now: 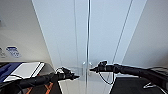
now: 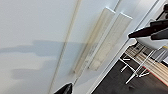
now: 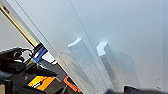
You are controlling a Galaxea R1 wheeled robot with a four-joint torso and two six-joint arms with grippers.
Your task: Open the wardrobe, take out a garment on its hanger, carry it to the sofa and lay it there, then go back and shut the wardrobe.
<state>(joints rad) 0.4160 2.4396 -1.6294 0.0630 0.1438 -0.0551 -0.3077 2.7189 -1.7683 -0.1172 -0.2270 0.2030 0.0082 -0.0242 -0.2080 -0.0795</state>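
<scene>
- The wardrobe [image 1: 100,32] stands right in front of the robot, its two white doors shut and meeting at the centre seam.
- Two small vertical handles [image 1: 87,68] sit side by side at that seam, low in the head view; both wrist views show them close up as pale upright bars, one on each door.
- The left end effector [image 1: 75,76] points toward the seam from the left, its tip just beside the left handle but apparently not on it.
- The right end effector [image 1: 93,69] reaches in from the right, its tip very near or touching the right handle; I cannot tell which.
- How far either end effector is open cannot be told; neither appears to have hold of anything.
- Garment, hanger and sofa are not to be seen; presumably the garment hangs behind the shut doors.
- Step in hand, as I judge it: the very first, opening the wardrobe, with both arms lined up on the handles.
- The next move would call for each end effector to close round its own handle, then pull outward along the door's swing so the grip does not slip off the slim bars.
- A white desk [image 1: 25,70] stands off to the left, by the wall.
</scene>
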